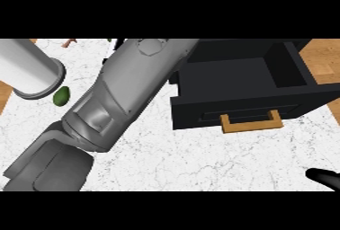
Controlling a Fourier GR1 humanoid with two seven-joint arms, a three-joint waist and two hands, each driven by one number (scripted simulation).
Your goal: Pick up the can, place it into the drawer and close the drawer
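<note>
My left forearm [123,90] lay slantwise across the tabletop [199,157], coming in at the near left corner and running up toward the far edge. It filled so much of the view that my left robot hand [120,44] showed only as a black sliver beside the wrist, right at the far edge. I could not tell how far it was open or whether it had hold of anything. I could not see the can. If it was by that hand, the wrist and forearm hid it, so I cannot say how the two stood to each other.

The drawer [199,114] stood pulled out on the right half of the tabletop, a black box with its tan handle [251,122] facing the near edge. Its left side was just beside my forearm; whether they touched I could not tell. No can showed in the part of its dark inside that I could see.

Left of the forearm, near the far left corner, stood a white cylinder [26,63] on a round grey base [40,87]. A small green thing [61,95] lay just beside that base, between it and my forearm.

My right robot hand [325,177] showed only as a black tip at the near right corner, well apart from the handle. Too little of it was in view to tell whether it was open.
</note>
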